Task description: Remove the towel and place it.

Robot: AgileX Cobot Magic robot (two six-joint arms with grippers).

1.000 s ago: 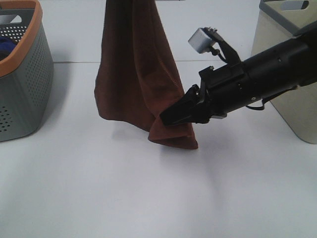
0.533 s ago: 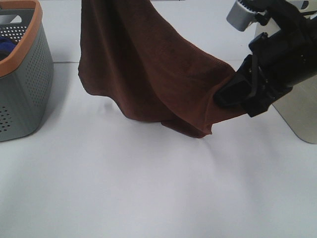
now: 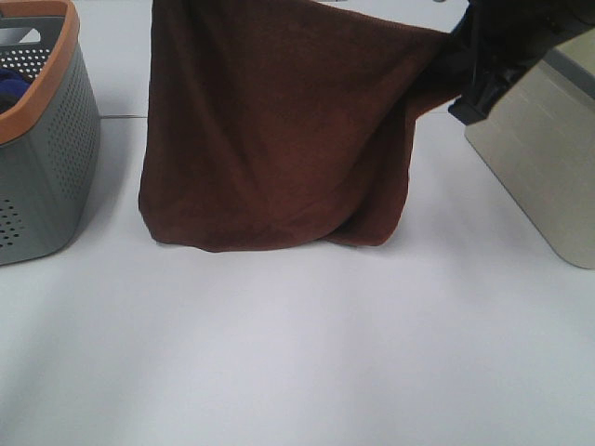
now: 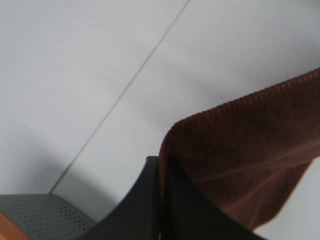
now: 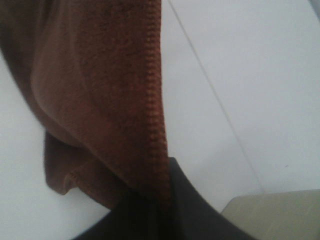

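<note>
The towel (image 3: 270, 130), a dark reddish-brown cloth, hangs spread like a curtain over the white table (image 3: 297, 353), its lower edge sagging above the surface. My right gripper (image 3: 457, 65) is shut on its upper right corner at the top right of the exterior view. The right wrist view shows the stitched towel edge (image 5: 152, 100) running into the closed black fingers (image 5: 150, 210). My left gripper (image 4: 160, 167) is shut on the other top corner of the towel (image 4: 240, 165). It sits above the top edge of the exterior view.
A grey perforated basket (image 3: 46, 158) with an orange rim stands at the far left, a blue item (image 3: 9, 88) inside it. A beige bin (image 3: 539, 167) stands at the right, just behind my right arm. White table stretches in front of the towel.
My right gripper has risen and swung right with the towel corner. The towel has gone from a narrow hanging fold to a wide spread sheet.
</note>
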